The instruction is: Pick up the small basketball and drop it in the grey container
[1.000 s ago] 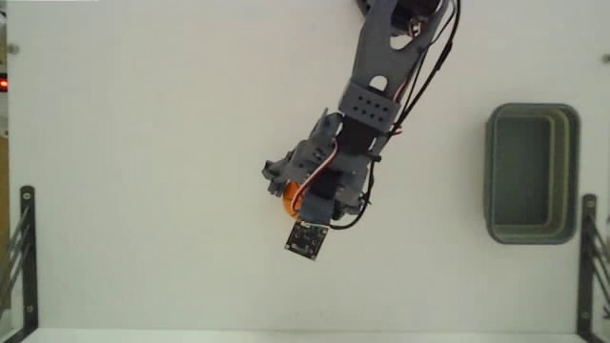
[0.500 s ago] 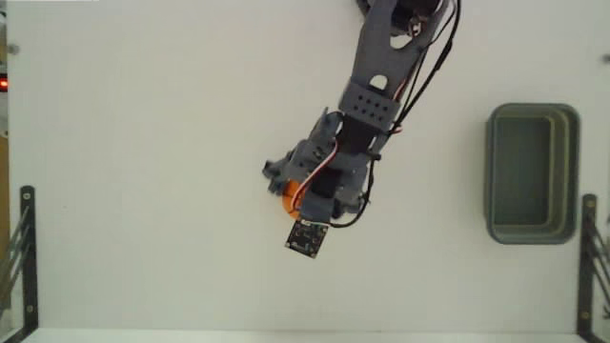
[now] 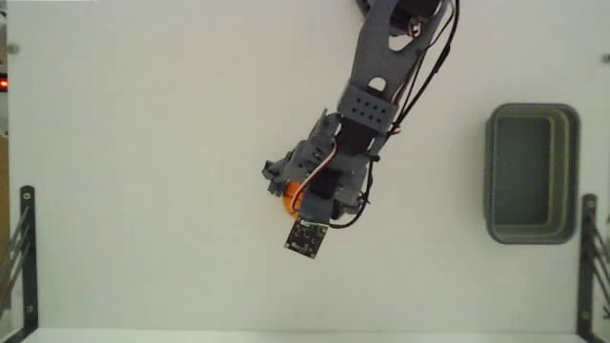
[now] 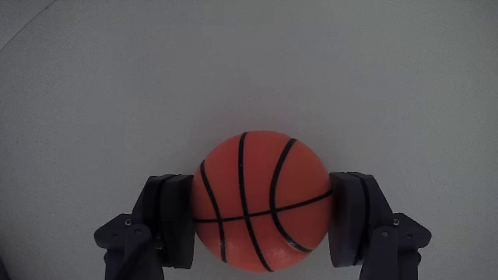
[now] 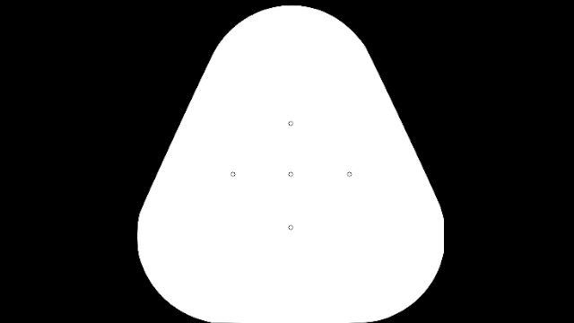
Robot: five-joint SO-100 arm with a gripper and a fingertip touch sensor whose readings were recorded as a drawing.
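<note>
Claw [image 4: 261, 225] grips the small basketball [image 4: 261, 201] at frame centre; next, likely lift and carry to the grey container [image 3: 531, 173], far right.

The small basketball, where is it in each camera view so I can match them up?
Fixed view: the small basketball is left of centre, mostly hidden under the arm, only an orange sliver showing.
Wrist view: the small basketball is at lower centre, between the two fingers.
Shared landmark: the white table.
</note>
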